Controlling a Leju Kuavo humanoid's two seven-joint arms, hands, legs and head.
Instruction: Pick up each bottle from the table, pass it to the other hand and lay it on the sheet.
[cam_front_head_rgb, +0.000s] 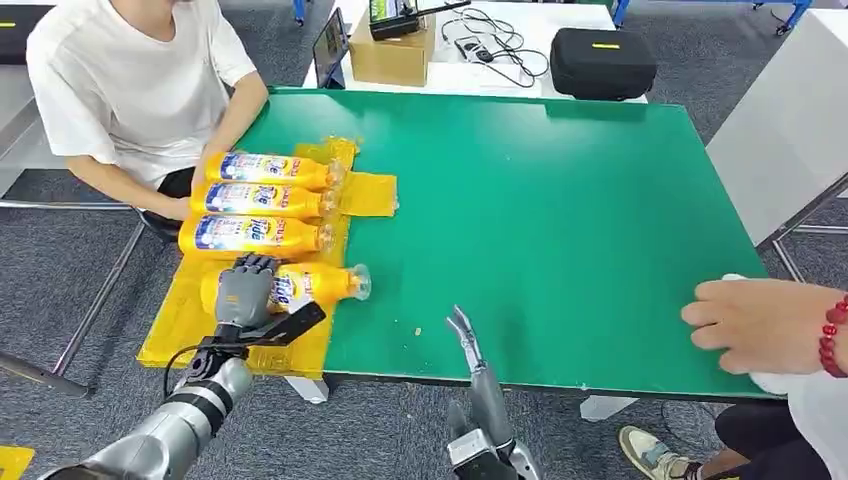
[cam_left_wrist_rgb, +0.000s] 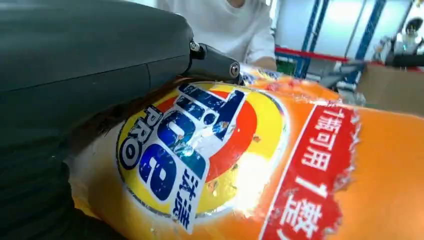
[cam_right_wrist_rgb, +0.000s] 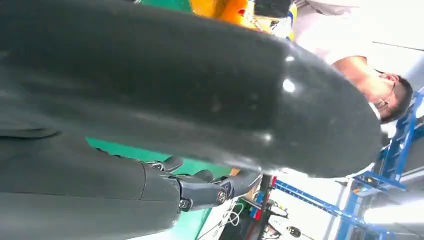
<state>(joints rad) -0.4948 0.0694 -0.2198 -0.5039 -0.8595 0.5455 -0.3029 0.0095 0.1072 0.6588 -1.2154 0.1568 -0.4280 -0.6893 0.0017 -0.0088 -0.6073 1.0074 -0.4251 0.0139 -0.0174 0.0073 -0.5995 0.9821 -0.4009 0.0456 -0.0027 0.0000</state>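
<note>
Three orange detergent bottles (cam_front_head_rgb: 262, 200) lie side by side on the yellow sheet (cam_front_head_rgb: 178, 320) at the left end of the green table (cam_front_head_rgb: 560, 210). A fourth orange bottle (cam_front_head_rgb: 310, 285) lies nearest me on the sheet, cap pointing right. My left hand (cam_front_head_rgb: 245, 290) grips this bottle from above, fingers draped over its body. Up close, the bottle's label (cam_left_wrist_rgb: 200, 150) lies right against my left hand (cam_left_wrist_rgb: 75, 75). My right hand (cam_front_head_rgb: 468, 345) hovers at the table's front edge, fingers straight and holding nothing; its dark back (cam_right_wrist_rgb: 175, 100) looms large in the right wrist view.
A person in white sits at the far left, a hand (cam_front_head_rgb: 212, 165) by the farthest bottle. Another person's hand (cam_front_head_rgb: 745, 322) with a red bracelet rests at the table's right front corner. A cardboard box (cam_front_head_rgb: 395, 52) and a black case (cam_front_head_rgb: 603, 62) stand behind the table.
</note>
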